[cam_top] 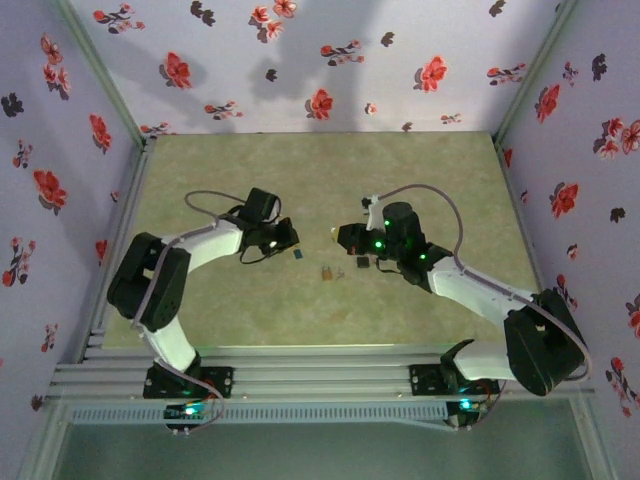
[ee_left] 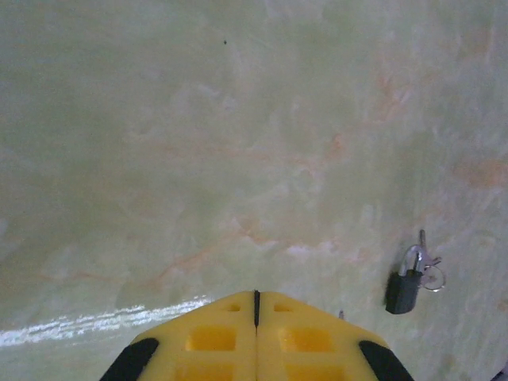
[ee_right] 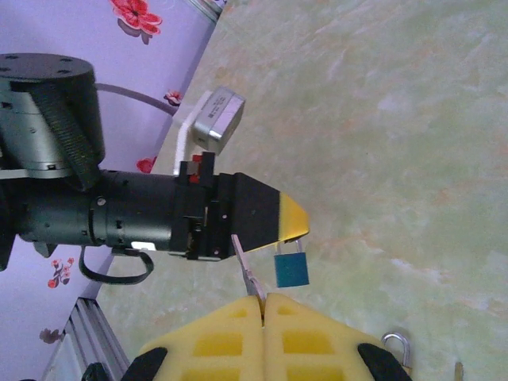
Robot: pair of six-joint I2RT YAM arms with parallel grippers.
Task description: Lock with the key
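Right wrist: slim silver metal key (ee_right: 245,267)

Seen from above, the left arm (cam_top: 205,248) bends at its elbow and stretches toward 3 o'clock, the left gripper (cam_top: 292,238) with jaws closed on a blue padlock's shackle, while the right arm (cam_top: 480,290) reaches toward 9 o'clock, the right gripper (ee_right: 263,298) nearly meeting it tip to tip, jaws pinching a key (ee_right: 248,266).

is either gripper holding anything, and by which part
The right gripper pinches a silver key by one end, apparently the head, with the blade sticking out beside the blue padlock. The left gripper holds the blue padlock by its shackle.
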